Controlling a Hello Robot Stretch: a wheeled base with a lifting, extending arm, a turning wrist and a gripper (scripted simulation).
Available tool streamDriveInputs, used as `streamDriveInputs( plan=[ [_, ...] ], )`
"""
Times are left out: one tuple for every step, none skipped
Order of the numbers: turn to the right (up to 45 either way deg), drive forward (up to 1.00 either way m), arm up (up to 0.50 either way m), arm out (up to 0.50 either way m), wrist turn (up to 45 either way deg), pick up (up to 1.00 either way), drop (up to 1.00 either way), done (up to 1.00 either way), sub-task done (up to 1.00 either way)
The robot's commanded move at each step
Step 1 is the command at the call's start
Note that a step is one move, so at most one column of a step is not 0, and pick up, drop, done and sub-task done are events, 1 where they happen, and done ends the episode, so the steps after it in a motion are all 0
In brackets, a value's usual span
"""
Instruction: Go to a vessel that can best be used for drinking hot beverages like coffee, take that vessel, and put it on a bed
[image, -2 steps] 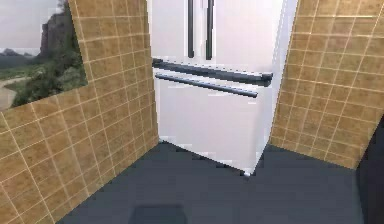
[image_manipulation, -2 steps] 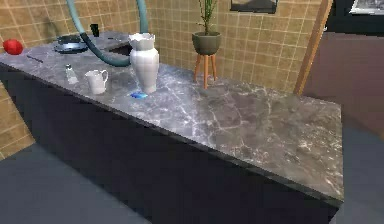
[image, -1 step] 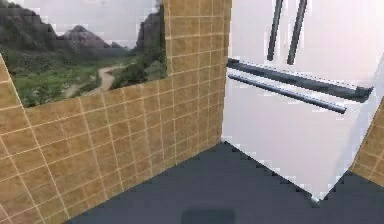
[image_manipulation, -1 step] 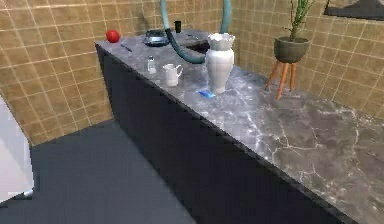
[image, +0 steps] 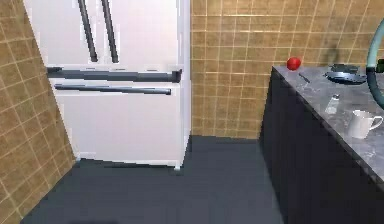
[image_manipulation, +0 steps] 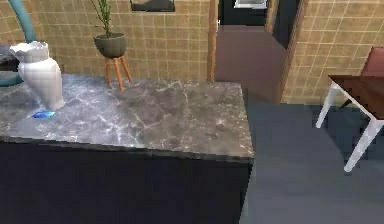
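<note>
Closest, the counter (image_manipulation: 150, 115) runs as a long grey marble slab over dark cabinet fronts. Its end edge stops short of open dark floor (image_manipulation: 300, 170) that leads to a doorway (image_manipulation: 250, 55) and a white-legged table (image_manipulation: 355, 95). Ahead, a white fridge (image: 120, 80) stands against the tiled wall, with bare floor between it and the counter's front. Near the slab's front edge the white mug (image: 360, 125) stands upright, long axis vertical, handle toward the forward view's right. A red apple (image: 294, 63) lies well beyond it by the wall. How the fingers stand cannot be told.
</note>
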Motion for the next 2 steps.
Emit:
streamDriveInputs(
  plan=[
    [27.0,0.0,0.0,0.0,0.0,0.0,0.0,0.0,0.0],
    [0.0,0.85,0.0,0.0,0.0,0.0,0.0,0.0,0.0]
  ],
)
